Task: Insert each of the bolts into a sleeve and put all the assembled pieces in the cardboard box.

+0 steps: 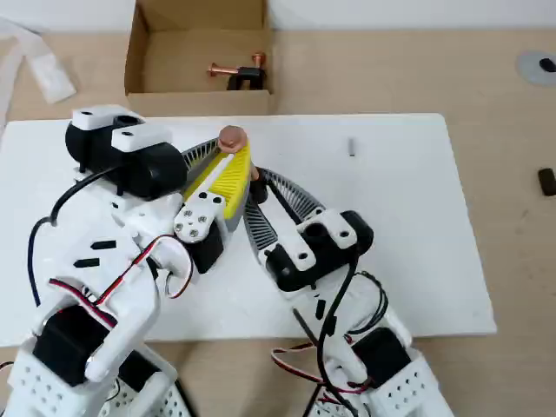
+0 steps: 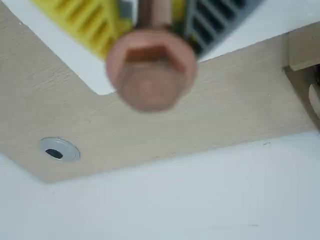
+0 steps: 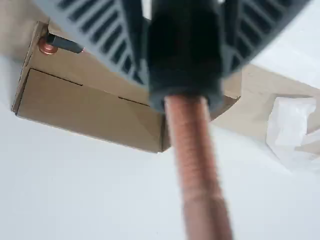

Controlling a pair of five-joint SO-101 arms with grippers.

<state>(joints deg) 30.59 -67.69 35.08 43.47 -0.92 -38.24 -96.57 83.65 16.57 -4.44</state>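
**Item 1: left claw**. Its yellow and grey fingers are clenched on a copper bolt. The grip is on the stem just behind the head, and the head stands clear of the fingertips. The claw hangs over the far edge of the white sheet, just on the near side of the cardboard box. Judged reason for the grip: pinning the stem keeps the bolt on a fixed line for mating.

**Item 2: right claw**. Its grey fingers are clamped around a black sleeve. The tip sits just beside the left claw, on its right. A copper threaded shank sticks out of the sleeve's end. It cannot be told whether this shank belongs to the bolt of item 1. Judged reason for the grip: holding the sleeve by its body leaves both ends of the bore free.

**Item 3: cardboard box.** It stands open at the far left of the desk. Two assembled pieces, copper bolts in black sleeves, lie by its right wall.

**Stage, as judged.** The insertion is under way or just finished. This piece has not yet gone into the box.
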